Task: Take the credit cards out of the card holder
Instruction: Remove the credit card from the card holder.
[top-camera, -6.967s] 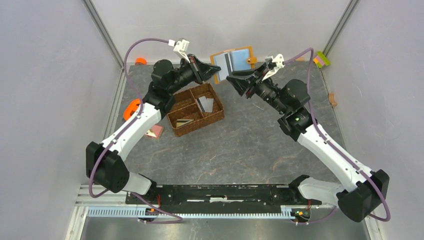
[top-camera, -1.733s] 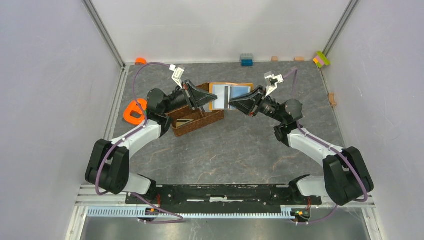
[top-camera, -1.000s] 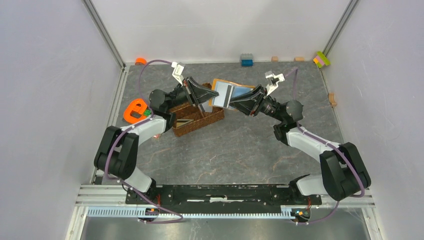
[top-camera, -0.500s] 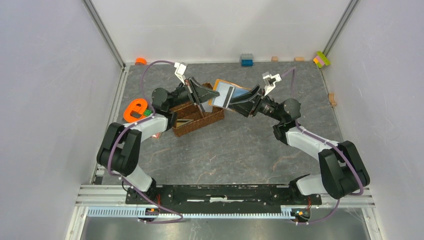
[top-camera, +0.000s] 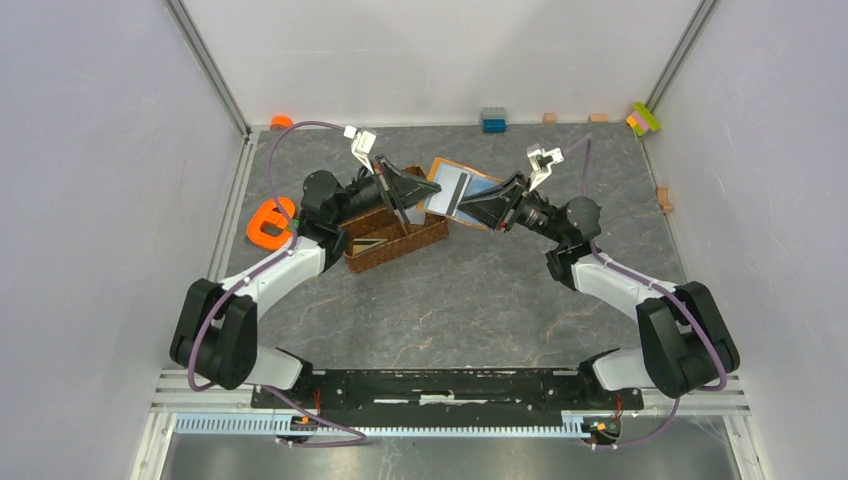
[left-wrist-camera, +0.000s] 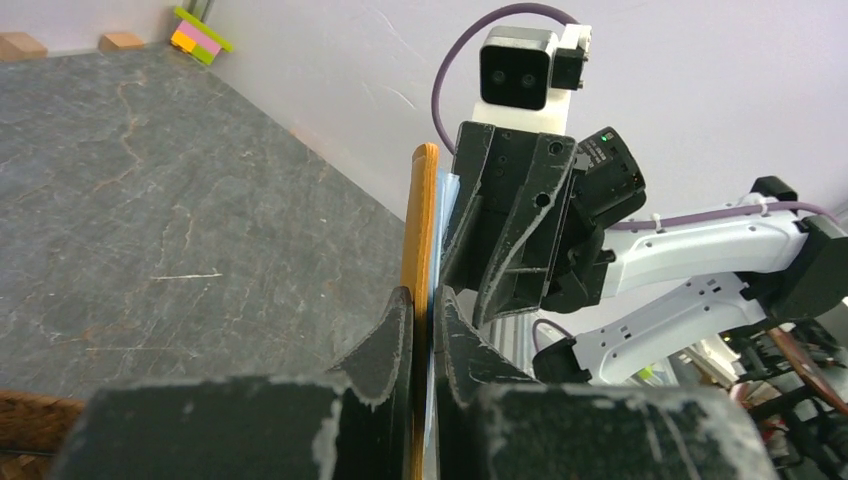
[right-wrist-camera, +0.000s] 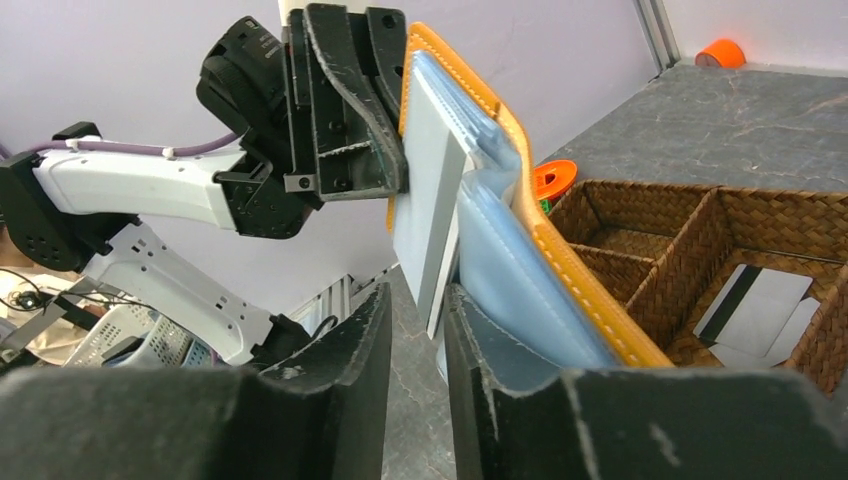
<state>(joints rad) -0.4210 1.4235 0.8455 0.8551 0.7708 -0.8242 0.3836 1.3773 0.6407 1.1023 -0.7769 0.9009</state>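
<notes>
The orange card holder (top-camera: 455, 187) hangs open in the air between both grippers, its pale blue lining up. My left gripper (top-camera: 418, 197) is shut on its left edge; in the left wrist view the jaws (left-wrist-camera: 422, 295) pinch the orange edge (left-wrist-camera: 426, 215). My right gripper (top-camera: 468, 208) is at its right side. In the right wrist view its jaws (right-wrist-camera: 415, 290) stand narrowly apart around the lower corner of a pale grey credit card (right-wrist-camera: 430, 200) that sticks out of the blue lining (right-wrist-camera: 510, 270). The card lies against the right finger.
A brown woven divided tray (top-camera: 395, 225) stands below the holder, with grey cards (right-wrist-camera: 760, 310) in it. An orange e-shaped toy (top-camera: 268, 222) lies to its left. A blue brick (top-camera: 492, 119) and coloured bricks (top-camera: 645, 118) lie along the back wall.
Both arms have brought the open holder down and nearer, from the back wall to just over the tray's right side. In the last half second it has hardly moved.
</notes>
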